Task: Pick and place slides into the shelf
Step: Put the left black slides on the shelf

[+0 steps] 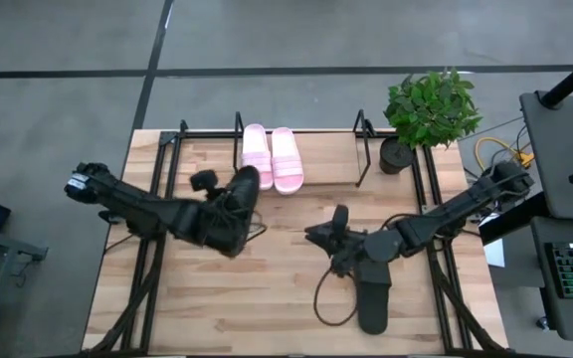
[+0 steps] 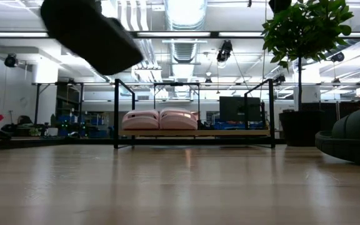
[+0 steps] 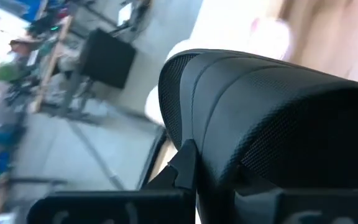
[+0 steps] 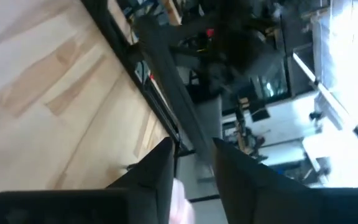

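Two black slides: one (image 1: 235, 211) clamped in left gripper (image 1: 229, 214), one (image 1: 373, 303) on table; two pink (image 1: 272, 157) shelved.

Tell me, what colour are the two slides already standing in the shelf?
Light pink. The two slides in the shelf show best in the high view.

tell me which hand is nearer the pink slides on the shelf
Left. The left hand, holding a black slide, is just beside the pink slides; the right hand sits farther out, mid-table.

Left gripper (image 1: 235, 204) clamped shut, arm raised mid-table; right gripper (image 1: 318, 235) raised too, fingers (image 4: 157, 165) slightly parted.
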`<state>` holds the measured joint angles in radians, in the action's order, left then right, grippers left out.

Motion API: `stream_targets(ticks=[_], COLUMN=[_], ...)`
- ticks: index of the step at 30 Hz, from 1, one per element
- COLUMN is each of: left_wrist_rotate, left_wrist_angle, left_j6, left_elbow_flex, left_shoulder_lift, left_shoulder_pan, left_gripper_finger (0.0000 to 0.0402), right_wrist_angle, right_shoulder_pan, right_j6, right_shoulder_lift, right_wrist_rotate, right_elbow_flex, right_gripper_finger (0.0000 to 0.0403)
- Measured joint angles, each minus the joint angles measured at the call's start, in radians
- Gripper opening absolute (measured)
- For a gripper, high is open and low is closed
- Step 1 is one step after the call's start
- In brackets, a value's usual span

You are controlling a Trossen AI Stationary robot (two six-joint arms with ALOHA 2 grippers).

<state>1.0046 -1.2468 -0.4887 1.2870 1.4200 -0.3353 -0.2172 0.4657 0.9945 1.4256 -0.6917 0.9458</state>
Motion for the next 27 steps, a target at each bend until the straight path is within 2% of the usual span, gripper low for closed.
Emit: stream_targets(ticks=[4, 8, 12, 20, 27], left_wrist_rotate=[-0.098, -0.125, -0.197, -0.207, -0.215], left_wrist_angle=[0.184, 0.293, 0.373, 0.394, 0.399], left_j6=[0.190, 0.304, 0.370, 0.447, 0.558], left_elbow_flex=[0.046, 0.073, 0.096, 0.155, 0.263], left_shoulder_lift=[0.000, 0.007, 0.013, 0.093, 0.197], left_shoulder_pan=[0.075, 0.128, 0.172, 0.213, 0.220], left_gripper_finger=[0.0000, 0.0000, 0.0000, 0.0000, 0.0000], right_wrist_angle=[0.002, 0.000, 0.004, 0.004, 0.016], right_shoulder_pan=[0.031, 0.042, 0.043, 0.031, 0.012], right_j6=[0.081, 0.122, 0.117, 0.100, 0.088], right_shoulder_lift=[0.064, 0.113, 0.139, 0.144, 0.146], right_wrist_rotate=[-0.044, -0.076, -0.077, 0.037, 0.043], right_elbow_flex=[0.036, 0.086, 0.136, 0.181, 0.182], right_gripper_finger=[0.0135, 0.0174, 0.0201, 0.0210, 0.0210])
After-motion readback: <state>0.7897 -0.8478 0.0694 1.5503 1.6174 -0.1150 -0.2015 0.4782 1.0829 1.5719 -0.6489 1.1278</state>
